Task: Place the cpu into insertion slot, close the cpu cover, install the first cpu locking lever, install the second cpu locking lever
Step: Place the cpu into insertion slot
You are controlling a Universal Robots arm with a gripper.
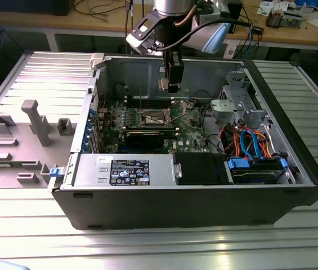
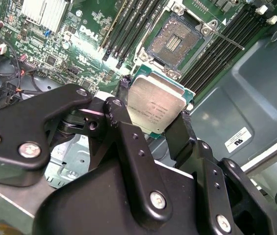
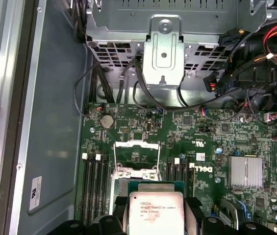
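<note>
Above the motherboard (image 3: 202, 127) of the open computer case (image 1: 204, 191), the gripper (image 2: 150, 115) hung with its fingers (image 2: 177, 134) clamped on opposite edges of the cpu (image 2: 155, 100). The chip was held in the air, apart from the bare insertion slot (image 2: 174, 41). Fine print covered its metal top (left unread). Both wrist views caught a white sticker (image 3: 36, 193) on the case wall. The exterior view added a dark label (image 1: 129, 171) on the power supply (image 1: 91, 169) and the slatted worktop (image 1: 147, 247).
</note>
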